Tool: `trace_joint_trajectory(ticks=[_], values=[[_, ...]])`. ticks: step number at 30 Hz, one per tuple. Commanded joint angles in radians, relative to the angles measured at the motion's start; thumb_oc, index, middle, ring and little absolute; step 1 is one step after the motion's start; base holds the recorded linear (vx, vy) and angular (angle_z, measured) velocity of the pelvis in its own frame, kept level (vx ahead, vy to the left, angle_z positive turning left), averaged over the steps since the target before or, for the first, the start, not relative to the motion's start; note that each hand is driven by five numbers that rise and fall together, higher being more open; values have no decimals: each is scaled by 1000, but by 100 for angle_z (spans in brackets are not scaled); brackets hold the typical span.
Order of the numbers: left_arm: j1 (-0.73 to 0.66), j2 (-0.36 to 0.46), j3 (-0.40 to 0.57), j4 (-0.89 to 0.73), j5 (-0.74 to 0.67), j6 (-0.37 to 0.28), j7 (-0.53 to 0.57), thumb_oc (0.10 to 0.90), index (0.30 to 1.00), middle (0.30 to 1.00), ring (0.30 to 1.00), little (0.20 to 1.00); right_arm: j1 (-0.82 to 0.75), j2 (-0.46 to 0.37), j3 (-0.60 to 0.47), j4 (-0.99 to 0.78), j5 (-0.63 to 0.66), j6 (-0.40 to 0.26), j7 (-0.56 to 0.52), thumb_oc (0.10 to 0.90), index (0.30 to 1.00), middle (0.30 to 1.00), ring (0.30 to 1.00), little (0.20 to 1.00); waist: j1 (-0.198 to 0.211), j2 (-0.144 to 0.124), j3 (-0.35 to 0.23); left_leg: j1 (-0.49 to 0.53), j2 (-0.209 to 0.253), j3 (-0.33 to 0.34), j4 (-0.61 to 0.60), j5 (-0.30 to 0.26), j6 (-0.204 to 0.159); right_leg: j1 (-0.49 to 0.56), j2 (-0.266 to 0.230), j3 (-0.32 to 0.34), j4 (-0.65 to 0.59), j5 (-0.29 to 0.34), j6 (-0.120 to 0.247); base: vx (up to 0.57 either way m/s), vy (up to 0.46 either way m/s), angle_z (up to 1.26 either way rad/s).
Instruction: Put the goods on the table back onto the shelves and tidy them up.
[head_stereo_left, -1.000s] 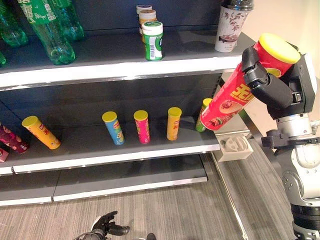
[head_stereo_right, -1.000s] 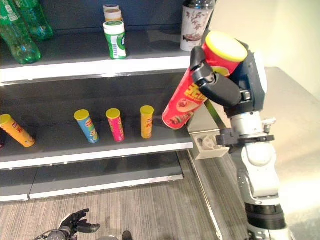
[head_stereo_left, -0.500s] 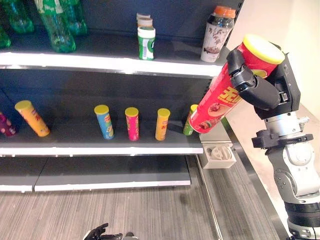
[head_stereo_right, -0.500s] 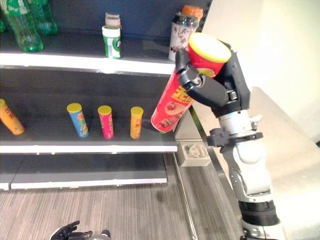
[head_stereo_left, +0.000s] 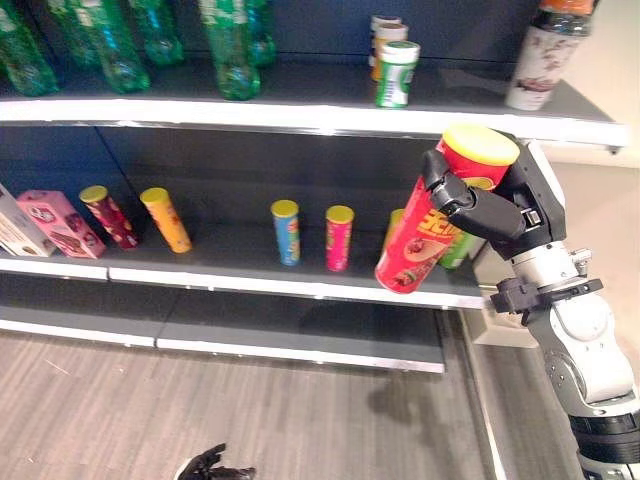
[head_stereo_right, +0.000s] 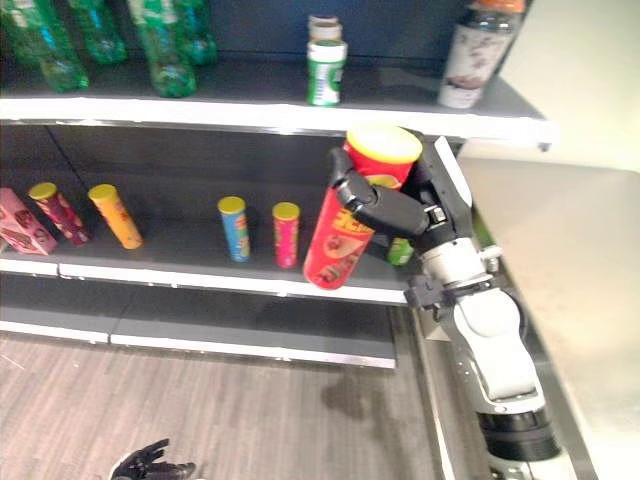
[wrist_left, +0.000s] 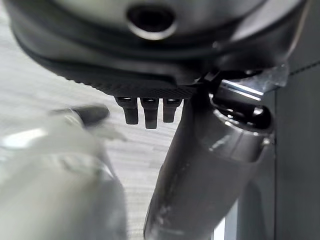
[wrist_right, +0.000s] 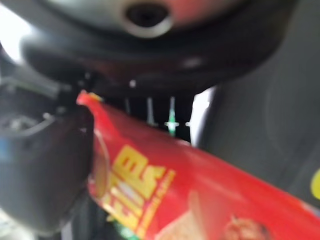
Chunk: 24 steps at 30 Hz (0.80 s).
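The right hand (head_stereo_left: 478, 203) has its fingers curled round a big red can (head_stereo_left: 425, 232) with a yellow lid, gripping it near the top. The can is tilted, lid up, its base hanging in front of the middle shelf (head_stereo_left: 300, 285) near that shelf's right end, just above the front edge; whether it touches the edge cannot be told.

Taking the red can as the landmark: right behind it stands a green can (head_stereo_right: 400, 250), mostly hidden. To its left on the same shelf stand a pink can (head_stereo_left: 338, 238) and a blue can (head_stereo_left: 286, 232), each upright with a gap of bare shelf between them. Farther left lean an orange can (head_stereo_left: 166, 219) and a dark red can (head_stereo_left: 108, 216), then a pink box and a white box at the far end.

Above the can, on the top shelf (head_stereo_left: 300, 110), a green and white pot (head_stereo_left: 395, 74) stands close over it; green bottles (head_stereo_left: 232, 48) stand to the left and a white patterned bottle (head_stereo_left: 545, 55) to the right.

The left hand (head_stereo_left: 214, 465) hangs low above the floor, well below and left of the can, fingers loosely spread and holding nothing.
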Motion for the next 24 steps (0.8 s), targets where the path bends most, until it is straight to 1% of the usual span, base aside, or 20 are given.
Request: trace_joint_trajectory(ticks=[1, 3, 5, 6, 7, 8, 9, 10, 11, 12, 13, 14, 15, 16, 17, 18, 20, 21, 23, 24], values=[[-30, 102, -25, -59, 43, -36, -3, 800, 900, 900, 900, 900, -135, -10, -24, -93, -57, -65, 10, 400, 300, 300, 300, 300, 19, -40, -51, -18, -30, -6, -62, -9, 55, -29, -83, -25, -84, 102, 115, -83, 541, 34], [-43, 120, -34, -56, 67, -34, -7, 800, 900, 900, 900, 900, -104, 9, -33, -91, -107, -58, 7, 400, 300, 300, 300, 300, 16, -57, -43, -13, -117, -10, -68, -71, 101, -18, -168, -37, -33, 170, 115, -54, 538, 79], [-46, 146, -46, -60, 89, -35, -10, 800, 900, 900, 900, 900, -93, 21, -17, -69, -139, -51, -2, 400, 300, 300, 300, 300, 0, -69, -21, -1, -178, -19, -68, -101, 145, -22, -215, -5, 23, 230, 115, -22, 532, 99], [-41, 162, -43, -57, 90, -34, -5, 800, 900, 900, 900, 900, -109, 33, -3, -62, -143, -61, -11, 400, 300, 300, 300, 300, -29, -59, 2, 7, -201, -27, -68, -106, 173, -67, -198, 66, 96, 213, 113, -4, 542, 60], [-32, 164, -33, -55, 94, -33, 1, 800, 900, 900, 900, 900, -113, 43, 7, -58, -146, -63, -9, 400, 300, 300, 300, 300, -35, -54, 11, 15, -210, -16, -68, -106, 187, -110, -176, 101, 148, 181, 106, -8, 396, 56], [-31, 164, -31, -56, 94, -33, 1, 800, 900, 900, 900, 900, -114, 44, 10, -57, -146, -64, -9, 400, 300, 300, 300, 300, -31, -54, 10, 15, -209, -10, -68, -107, 186, -121, -177, 111, 159, 174, 105, 15, 272, 70], [-22, 165, -20, -52, 92, -32, 3, 800, 900, 900, 900, 900, -117, 49, 14, -54, -150, -63, -4, 400, 300, 300, 300, 300, -31, -52, 16, 23, -221, 1, -68, -105, 196, -145, -149, 113, 197, 156, 101, 22, 319, 37], [-10, 162, -6, -46, 85, -29, 9, 800, 900, 900, 900, 900, -131, 51, 32, -47, -162, -63, 3, 400, 300, 300, 300, 300, -23, -49, 26, 27, -244, 17, -68, -102, 217, -174, -88, 87, 256, 110, 93, 26, 316, -27], [-9, 161, -5, -46, 84, -29, 10, 800, 900, 900, 900, 900, -133, 51, 34, -46, -163, -63, 3, 400, 300, 300, 300, 300, -23, -48, 26, 28, -242, 18, -68, -104, 215, -177, -87, 88, 261, 104, 93, 26, 286, -53], [-1, 156, 5, -44, 77, -27, 15, 800, 900, 900, 900, 900, -143, 51, 49, -39, -167, -64, 9, 400, 300, 300, 300, 300, -17, -44, 31, 30, -255, 24, -68, -105, 226, -200, -46, 40, 301, 71, 87, 39, 185, -52], [17, 144, 24, -34, 66, -24, 22, 800, 900, 900, 900, 900, -153, 55, 69, -29, -169, -67, 17, 400, 300, 300, 300, 300, -8, -49, 37, 32, -281, 22, -68, -110, 237, -236, 15, -15, 297, 47, 83, 38, 189, -13], [18, 143, 25, -35, 66, -24, 22, 800, 900, 900, 900, 900, -155, 55, 72, -27, -169, -67, 17, 400, 300, 300, 300, 300, -10, -47, 35, 31, -278, 22, -68, -110, 236, -235, 19, -16, 293, 47, 82, 39, 75, -30], [26, 133, 39, -25, 59, -21, 25, 800, 900, 900, 900, 900, -154, 50, 78, -26, -184, -67, 16, 400, 300, 300, 300, 300, -7, -55, 32, 29, -288, 20, -68, -113, 231, -228, 61, -24, 226, 33, 75, 12, -56, -36], [19, 128, 49, -14, 64, -19, 30, 800, 900, 900, 900, 900, -142, 40, 77, -24, -199, -68, 12, 400, 300, 300, 300, 300, -5, -68, 30, 22, -293, 12, -68, -114, 222, -214, 106, 8, 135, 2, 59, 17, -105, -16], [23, 117, 48, -18, 62, -23, 27, 800, 900, 900, 900, 900, -131, 37, 70, -34, -198, -61, 12, 400, 300, 300, 300, 300, -5, -70, 24, 17, -280, 8, -68, -110, 212, -206, 147, 54, 68, 0, 41, 71, -144, 20], [37, 87, 48, -31, 45, -25, 29, 800, 900, 900, 900, 900, -142, 46, 90, -22, -201, -58, 9, 400, 300, 300, 300, 300, 15, -71, 9, 13, -275, 20, -68, -114, 209, -182, 162, 60, 15, 1, 31, 112, -108, 42], [48, 76, 43, -57, 23, -26, 21, 800, 900, 900, 900, 900, -149, 39, 98, -23, -199, -63, -3, 400, 300, 300, 300, 300, 17, -65, -2, 20, -264, 37, -64, -100, 202, -152, 202, 69, -36, -23, 10, 102, -75, 5], [48, 76, 43, -58, 22, -26, 21, 800, 900, 900, 900, 900, -151, 38, 99, -21, -198, -64, -4, 400, 300, 300, 300, 300, 17, -64, -1, 21, -262, 38, -64, -100, 200, -150, 206, 69, -40, -24, 8, 50, -83, -23], [50, 71, 37, -74, 8, -23, 18, 800, 900, 900, 900, 900, -157, 43, 104, -16, -195, -69, -7, 400, 300, 300, 300, 300, 32, -70, 10, -13, -237, 47, 38, -127, 184, -109, 215, 53, -70, -44, -8, 50, -110, -11], [56, 62, 33, -78, -5, -21, 21, 800, 900, 900, 900, 900, -160, 59, 119, 11, -199, -65, -16, 400, 300, 300, 300, 300, 49, -74, 18, -38, -210, 44, 72, -131, 172, -73, 231, 53, -101, -50, -9, 50, -101, -11]])
